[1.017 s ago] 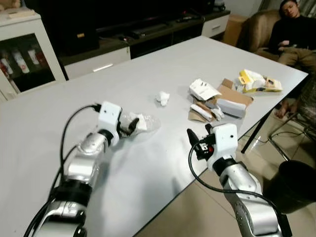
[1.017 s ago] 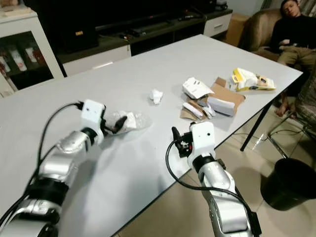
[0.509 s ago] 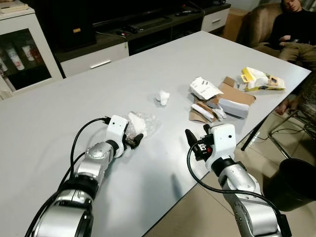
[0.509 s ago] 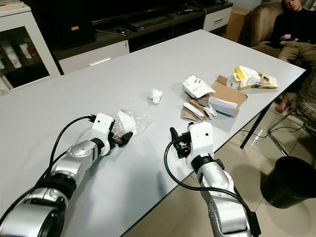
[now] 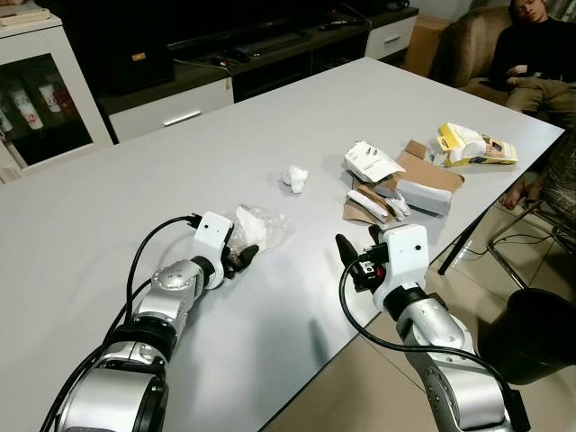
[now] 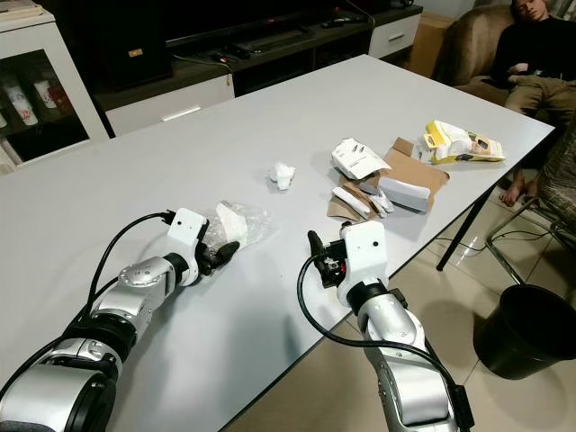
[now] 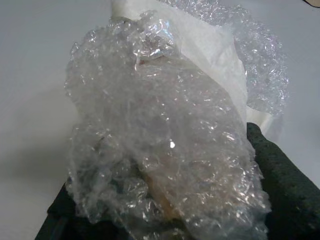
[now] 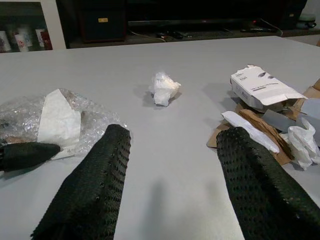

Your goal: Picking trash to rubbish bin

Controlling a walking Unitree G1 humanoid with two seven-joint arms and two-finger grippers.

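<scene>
- Two grippers are at work over the grey table (image 5: pixel 108 207); I list hazards from my left to my right, placing things relative to the crumpled tissue (image 5: pixel 295 177) at mid-table.
- Left gripper (image 5: pixel 241 258): open around the bubble wrap wad (image 5: pixel 261 225), which lies on the table nearer me and left of the tissue. In the left wrist view the wrap (image 7: pixel 170 145) bulges over both fingers (image 7: pixel 280 185), so I judge the grip will be shallow. Risk: the film slips or tears on lifting, and the white paper (image 7: pixel 210 45) folded inside drops out.
- Right gripper (image 5: pixel 355 259): released, fingers (image 8: pixel 90 190) spread wide, hovering over the table near its right edge, nearer me and right of the tissue. Risk: a sweep forward may shove the tissue away instead of trapping it.
- Cardboard and carton pile (image 5: pixel 396 180): just right of the tissue. Risk: loose pieces scatter if the right arm brushes them.
- Black bin (image 5: pixel 540 333): on the floor, well right of the tissue, beyond the table edge. Risk: a long carry; light trash may fall short.
- Person (image 5: pixel 540 54): seated far right, close to the carry path.
</scene>
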